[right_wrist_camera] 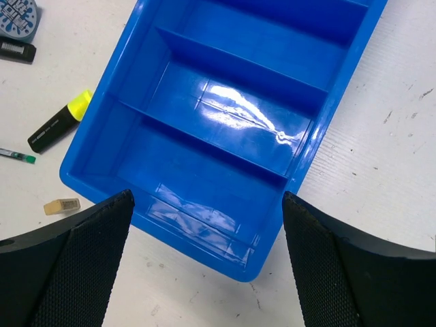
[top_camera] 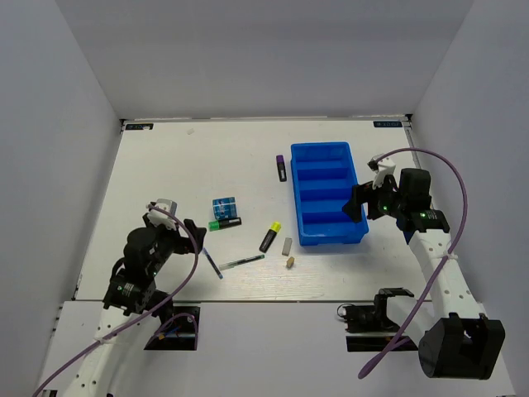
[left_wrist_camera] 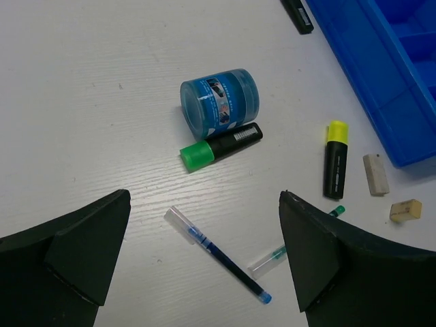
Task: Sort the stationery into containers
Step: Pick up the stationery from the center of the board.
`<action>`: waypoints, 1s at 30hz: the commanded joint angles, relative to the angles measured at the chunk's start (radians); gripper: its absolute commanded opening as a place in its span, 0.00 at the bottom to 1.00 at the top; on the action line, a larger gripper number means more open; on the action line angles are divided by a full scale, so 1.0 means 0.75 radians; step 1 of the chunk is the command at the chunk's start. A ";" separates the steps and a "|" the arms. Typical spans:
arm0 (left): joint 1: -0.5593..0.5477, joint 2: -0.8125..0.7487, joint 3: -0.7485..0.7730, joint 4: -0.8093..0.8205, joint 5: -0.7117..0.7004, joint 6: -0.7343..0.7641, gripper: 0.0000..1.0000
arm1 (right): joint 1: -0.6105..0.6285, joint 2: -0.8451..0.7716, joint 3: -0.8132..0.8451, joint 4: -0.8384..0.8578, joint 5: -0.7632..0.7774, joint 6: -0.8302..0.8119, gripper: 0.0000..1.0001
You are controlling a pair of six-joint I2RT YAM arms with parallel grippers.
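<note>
The blue tray with four long compartments lies at the right. My right gripper hovers open over its near end, holding nothing. Left of the tray lie a purple highlighter, a blue pack, a green highlighter, a yellow highlighter, a grey eraser and a tan piece. My left gripper is open above the table. Between its fingers show a blue pen and a green pen, both lying flat.
White walls enclose the table on three sides. The arm bases and black clamps sit at the near edge. A purple cable loops above the right arm.
</note>
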 commanded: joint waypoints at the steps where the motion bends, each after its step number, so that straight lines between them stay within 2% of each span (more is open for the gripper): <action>1: 0.010 0.021 0.006 0.022 0.045 0.008 1.00 | -0.004 0.003 0.031 0.007 -0.030 0.001 0.90; 7: 0.008 0.060 0.021 0.013 0.057 -0.005 1.00 | -0.002 -0.022 0.011 -0.003 -0.067 -0.056 0.90; 9: 0.008 0.072 0.021 0.009 0.061 -0.005 0.96 | -0.004 -0.026 0.015 -0.003 -0.046 -0.062 0.90; 10: 0.006 0.083 0.023 0.015 0.066 -0.009 0.78 | -0.004 -0.028 0.017 -0.013 -0.022 -0.068 0.90; 11: 0.006 0.127 0.014 0.011 0.059 -0.009 0.39 | -0.004 -0.040 0.015 -0.039 -0.056 -0.127 0.90; 12: 0.008 0.152 0.020 0.001 0.049 -0.013 0.19 | -0.004 -0.040 0.009 -0.040 -0.057 -0.172 0.90; 13: 0.008 0.176 0.043 -0.013 0.049 -0.013 0.03 | -0.006 -0.050 0.005 -0.088 -0.111 -0.217 0.90; 14: 0.008 0.203 0.075 -0.027 0.043 -0.031 0.00 | 0.000 -0.060 -0.009 -0.075 -0.102 -0.242 0.89; 15: 0.006 0.294 0.112 -0.052 0.035 -0.047 0.00 | -0.004 -0.067 -0.024 -0.044 -0.108 -0.196 0.02; 17: 0.008 0.375 0.147 -0.074 0.031 -0.115 0.00 | 0.000 -0.065 -0.036 -0.048 -0.045 -0.153 0.00; 18: 0.006 0.403 0.190 -0.083 0.017 -0.188 0.40 | -0.004 -0.065 -0.034 -0.032 -0.016 -0.138 0.00; 19: 0.008 0.452 0.200 -0.081 -0.006 -0.260 0.69 | 0.000 -0.056 -0.030 -0.031 -0.008 -0.120 0.20; 20: -0.004 0.491 0.209 -0.040 -0.004 -0.291 0.84 | 0.002 -0.060 -0.026 -0.027 -0.003 -0.112 0.58; 21: -0.012 0.514 0.233 -0.022 0.000 -0.348 1.00 | 0.004 -0.056 -0.024 -0.023 -0.014 -0.105 0.88; 24: -0.120 0.663 0.292 0.024 -0.120 -0.361 1.00 | 0.010 -0.052 -0.016 -0.033 -0.052 -0.093 0.91; 25: -0.155 0.795 0.351 0.040 -0.187 -0.342 1.00 | 0.006 -0.044 -0.012 -0.033 -0.055 -0.075 0.91; 26: -0.254 0.839 0.370 0.044 -0.269 -0.324 1.00 | 0.006 -0.032 -0.001 -0.046 -0.057 -0.077 0.91; 30: -0.423 1.131 0.491 0.115 -0.454 -0.238 1.00 | 0.010 -0.007 0.017 -0.080 -0.071 -0.069 0.91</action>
